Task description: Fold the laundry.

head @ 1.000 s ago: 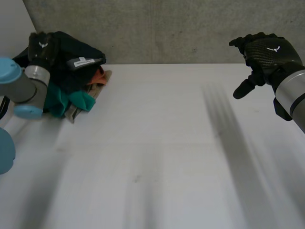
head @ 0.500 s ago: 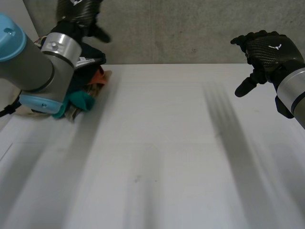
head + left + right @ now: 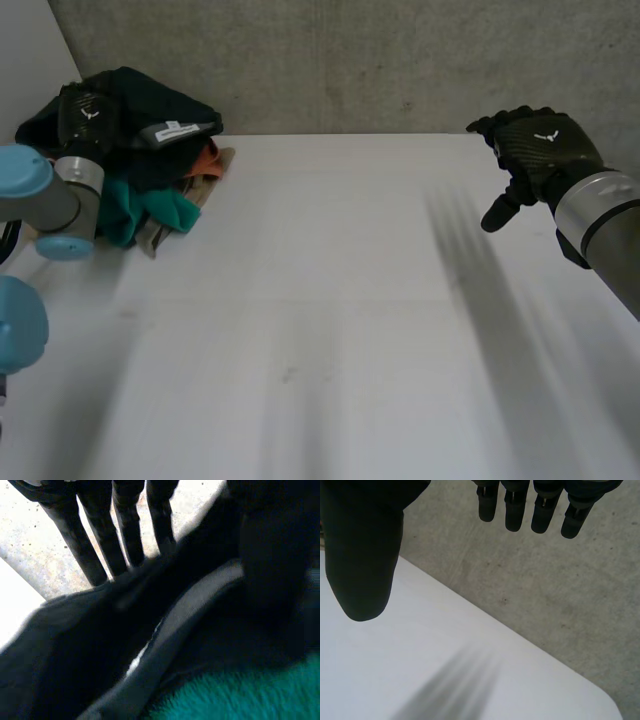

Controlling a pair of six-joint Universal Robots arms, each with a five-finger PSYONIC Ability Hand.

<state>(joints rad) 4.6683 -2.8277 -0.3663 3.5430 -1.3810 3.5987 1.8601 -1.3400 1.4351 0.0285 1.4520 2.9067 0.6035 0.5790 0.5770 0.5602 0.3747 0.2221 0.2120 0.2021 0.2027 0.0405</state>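
The laundry pile (image 3: 150, 165) sat at the table's far left corner, with the concrete floor beyond it and close to the left edge. On its near and right sides the white table (image 3: 330, 300) ran open and bare across to the right hand.

The pile was a loose heap. A dark garment (image 3: 150, 105) lay on top with a grey label (image 3: 175, 128) facing up. Teal fleece (image 3: 150, 208) bulged out below it, and an orange piece (image 3: 205, 158) showed at the side towards the middle of the table.

The left hand (image 3: 85, 110) rested on the heap's left part, and the left arm (image 3: 45, 195) stood just in front of the pile. In the left wrist view its fingers (image 3: 127, 525) were straight and spread, with their tips lost behind a fold of the dark garment. The thumb (image 3: 270, 555) lay wide of them on the cloth's near side, so the hand was laid against the cloth rather than closed round it.

The right hand (image 3: 535, 150) hovered well apart from the pile, above the table's far right part near the far edge. Its fingers (image 3: 515, 510) were straight and its thumb (image 3: 362, 555) was held wide — it held nothing.
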